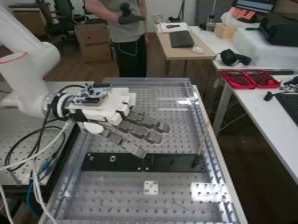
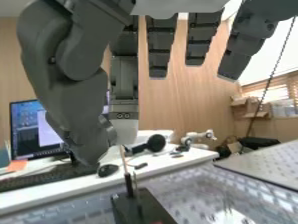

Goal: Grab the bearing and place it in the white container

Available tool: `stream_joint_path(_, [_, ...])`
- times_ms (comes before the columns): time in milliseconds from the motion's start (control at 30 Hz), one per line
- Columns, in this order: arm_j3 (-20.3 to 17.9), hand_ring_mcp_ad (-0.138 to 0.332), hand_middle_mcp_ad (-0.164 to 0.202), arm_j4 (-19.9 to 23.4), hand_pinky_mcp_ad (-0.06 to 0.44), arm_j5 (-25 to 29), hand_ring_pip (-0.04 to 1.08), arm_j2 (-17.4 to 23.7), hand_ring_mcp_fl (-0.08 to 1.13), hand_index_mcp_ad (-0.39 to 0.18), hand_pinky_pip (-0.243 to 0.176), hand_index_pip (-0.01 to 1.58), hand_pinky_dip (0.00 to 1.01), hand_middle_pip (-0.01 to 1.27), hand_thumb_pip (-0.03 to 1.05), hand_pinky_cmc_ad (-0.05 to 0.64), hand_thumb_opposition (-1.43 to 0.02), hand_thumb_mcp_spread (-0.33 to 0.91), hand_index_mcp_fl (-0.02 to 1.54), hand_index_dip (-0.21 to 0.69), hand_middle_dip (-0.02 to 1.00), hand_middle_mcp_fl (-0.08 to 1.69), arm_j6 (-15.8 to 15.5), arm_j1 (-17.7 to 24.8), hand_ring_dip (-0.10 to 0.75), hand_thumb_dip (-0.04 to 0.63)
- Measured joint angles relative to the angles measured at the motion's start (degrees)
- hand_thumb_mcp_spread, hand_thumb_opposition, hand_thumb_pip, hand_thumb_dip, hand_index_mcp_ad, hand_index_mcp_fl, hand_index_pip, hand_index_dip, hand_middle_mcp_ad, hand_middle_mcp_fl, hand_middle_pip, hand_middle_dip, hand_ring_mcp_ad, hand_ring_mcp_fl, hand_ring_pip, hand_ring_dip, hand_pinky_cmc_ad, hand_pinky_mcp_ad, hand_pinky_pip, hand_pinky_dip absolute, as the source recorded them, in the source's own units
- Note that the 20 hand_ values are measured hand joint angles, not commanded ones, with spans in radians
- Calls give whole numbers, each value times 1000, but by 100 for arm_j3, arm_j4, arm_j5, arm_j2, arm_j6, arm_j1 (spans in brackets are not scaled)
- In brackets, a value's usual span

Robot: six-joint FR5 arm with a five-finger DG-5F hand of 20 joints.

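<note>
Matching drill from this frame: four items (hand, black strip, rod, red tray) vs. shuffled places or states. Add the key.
Items
1. Hand
2. Black strip
3. Rod
4. Red tray

Places or states
A. On the white table
B. Standing near one end of the black strip
C. Open, above the perforated bench
D. Lying flat across the perforated bench

Pairs: 1-C, 2-D, 3-B, 4-A
</note>
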Motion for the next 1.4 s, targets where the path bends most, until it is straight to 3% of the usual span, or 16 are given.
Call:
stream_joint_path(400, [-261,143,37,10,295,59,122,1029,-2,-103,-75,1391,393,127,578,367,-949,415,668,80,234,143,-366,563,112,218])
stream_joint_path(767, [-553,143,33,-777,295,406,119,2028,-2,-103,-75,1367,349,127,576,353,-951,415,682,82,234,176,-472,1376,119,218])
stream_joint_path(1067, [-733,141,37,-1195,295,1403,115,2484,0,-101,-59,1360,330,127,576,351,-958,415,689,82,234,176,-461,2270,119,218])
stream_joint_path(1400, [-1097,141,37,-1206,295,1682,119,2675,0,-101,-59,1358,316,127,579,354,-958,414,689,82,237,176,-228,2917,119,218])
